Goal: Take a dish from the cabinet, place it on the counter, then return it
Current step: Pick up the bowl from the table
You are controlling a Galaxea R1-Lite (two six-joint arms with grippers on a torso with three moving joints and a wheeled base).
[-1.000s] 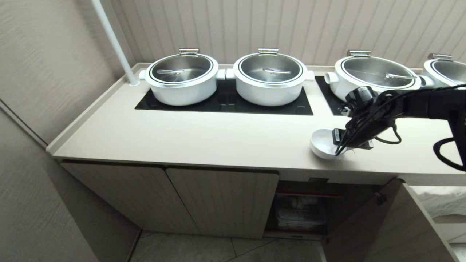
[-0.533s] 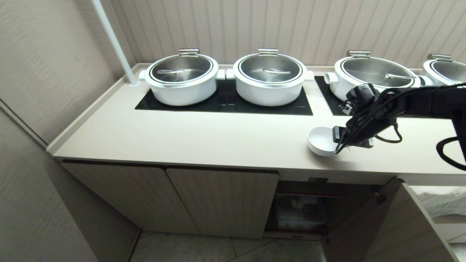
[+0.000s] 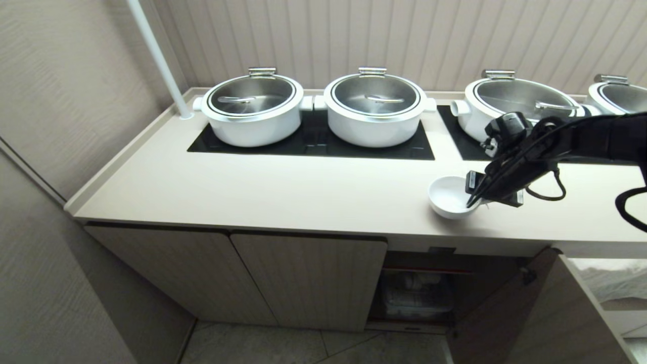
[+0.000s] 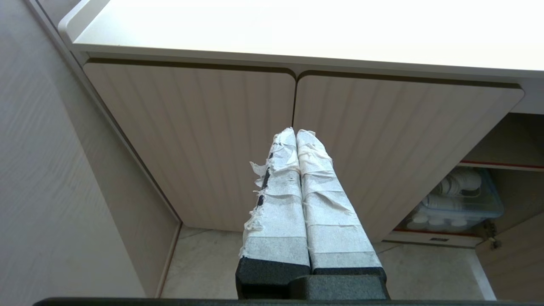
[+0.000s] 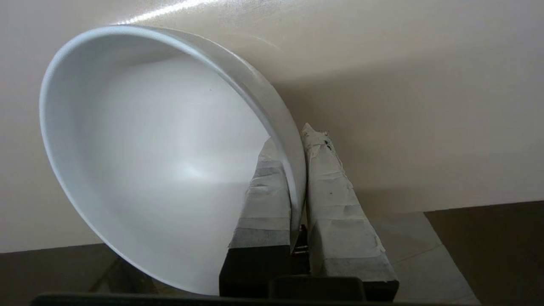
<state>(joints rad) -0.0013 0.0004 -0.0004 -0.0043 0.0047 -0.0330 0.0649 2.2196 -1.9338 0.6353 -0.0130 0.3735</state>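
Right gripper has just clamped the dish's rim on the counter.

Nearest the robot, the left gripper (image 4: pixel 296 140) hangs parked before the closed cabinet (image 4: pixel 238 140) doors, its taped fingers pressed together on nothing. Further out, the right gripper (image 5: pixel 297 170) has narrowed over the last second until its fingers (image 5: pixel 263 195) pinch the wall of the dish (image 3: pixel 448 196), one inside and one outside. The dish sits about level near the front edge of the counter (image 3: pixel 283 192). Judging by this, the return to the cabinet is starting. Beyond stand the white pots (image 3: pixel 374 108).
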